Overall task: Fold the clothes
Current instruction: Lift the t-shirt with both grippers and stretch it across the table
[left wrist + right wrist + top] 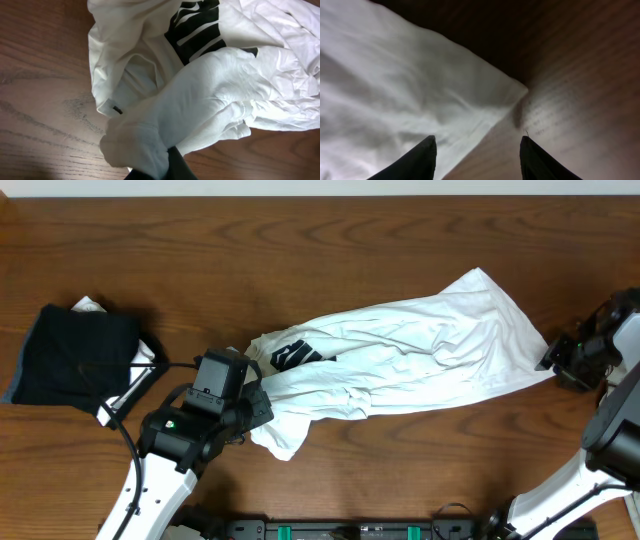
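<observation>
A wrinkled white T-shirt with a black striped print lies stretched across the table's middle. My left gripper is shut on the shirt's bunched left end; in the left wrist view white cloth is pinched at the fingers, with a small dark label showing. My right gripper is open at the shirt's right corner; in the right wrist view its fingers straddle the cloth's edge just above the wood. A grey-beige garment shows partly at the right edge.
A dark folded garment lies at the far left over something white. A cable runs beside the left arm. The wooden table extends behind the shirt.
</observation>
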`<control>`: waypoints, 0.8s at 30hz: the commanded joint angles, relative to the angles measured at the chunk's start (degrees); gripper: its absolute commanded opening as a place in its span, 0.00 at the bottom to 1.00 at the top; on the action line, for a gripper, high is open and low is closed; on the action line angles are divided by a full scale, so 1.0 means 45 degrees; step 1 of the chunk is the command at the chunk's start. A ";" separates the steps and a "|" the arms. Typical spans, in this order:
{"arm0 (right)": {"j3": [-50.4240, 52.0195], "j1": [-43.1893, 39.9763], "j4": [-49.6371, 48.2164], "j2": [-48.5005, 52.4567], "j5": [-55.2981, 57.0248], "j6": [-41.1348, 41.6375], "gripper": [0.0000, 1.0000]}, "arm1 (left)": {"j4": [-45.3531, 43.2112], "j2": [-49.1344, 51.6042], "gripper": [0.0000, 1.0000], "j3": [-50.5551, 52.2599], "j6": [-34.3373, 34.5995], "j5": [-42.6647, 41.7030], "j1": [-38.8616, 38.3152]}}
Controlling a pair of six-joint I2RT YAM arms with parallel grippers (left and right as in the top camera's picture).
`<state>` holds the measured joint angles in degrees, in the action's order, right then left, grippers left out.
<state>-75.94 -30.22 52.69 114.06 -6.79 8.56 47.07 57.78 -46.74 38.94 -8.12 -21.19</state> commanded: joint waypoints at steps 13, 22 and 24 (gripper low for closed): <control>0.0146 -0.0029 -0.1122 0.0767 -0.0510 0.0238 0.01 | -0.0005 0.0044 0.06 -0.0068 -0.0131 0.0301 0.0078; -0.0457 -0.0019 0.0073 -0.2254 -0.1370 0.0238 0.01 | -0.0364 -0.0146 0.06 -0.0942 -0.2239 0.0301 0.0078; -0.0811 -0.0010 0.0743 -0.3609 -0.1710 0.0228 0.01 | -0.0233 -0.0151 0.06 -0.1802 -0.2900 0.0296 0.0078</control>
<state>-76.09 -30.22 54.28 107.50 -11.57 9.61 46.11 57.91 -48.66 32.42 -8.10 -21.15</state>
